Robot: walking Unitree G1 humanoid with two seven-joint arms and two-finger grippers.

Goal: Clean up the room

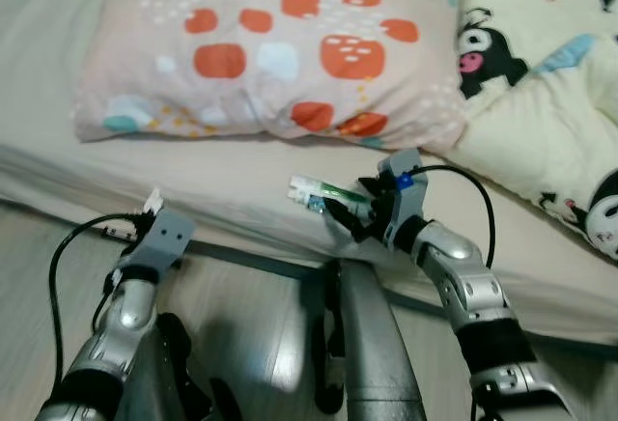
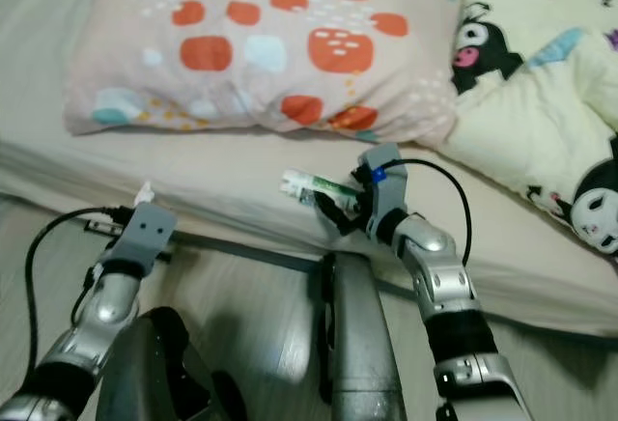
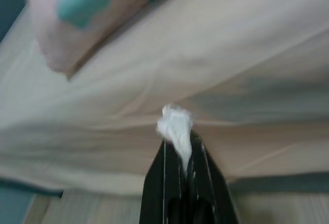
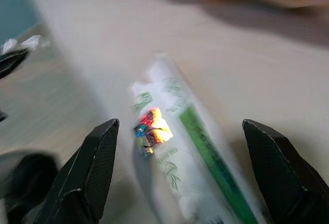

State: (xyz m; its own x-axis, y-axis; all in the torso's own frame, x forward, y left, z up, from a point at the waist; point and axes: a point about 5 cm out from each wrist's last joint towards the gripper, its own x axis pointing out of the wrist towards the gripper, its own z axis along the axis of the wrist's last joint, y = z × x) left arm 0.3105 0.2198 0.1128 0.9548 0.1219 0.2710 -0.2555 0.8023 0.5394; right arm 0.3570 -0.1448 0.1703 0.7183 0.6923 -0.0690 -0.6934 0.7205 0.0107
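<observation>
Fingers of my right gripper [image 4: 180,175] stand wide apart, one on either side of the white and green tube [image 4: 180,157], which lies on the sheet [image 1: 232,184] near the edge of the bed. Its long axis runs at a slant to the left between the open jaws, away from my wrist, so I judge a short push forward and a squeeze across its width is what the grasp needs. My left gripper [image 3: 177,131] is pinched shut on a scrap of white tissue [image 3: 176,126] and sits lower, off to the left at the bed's edge, well apart from the tube, so the right arm is plainly the nearer one. Beyond lies the pillow with orange spots [image 1: 280,44], and to the right a cartoon blanket [image 1: 541,102].
</observation>
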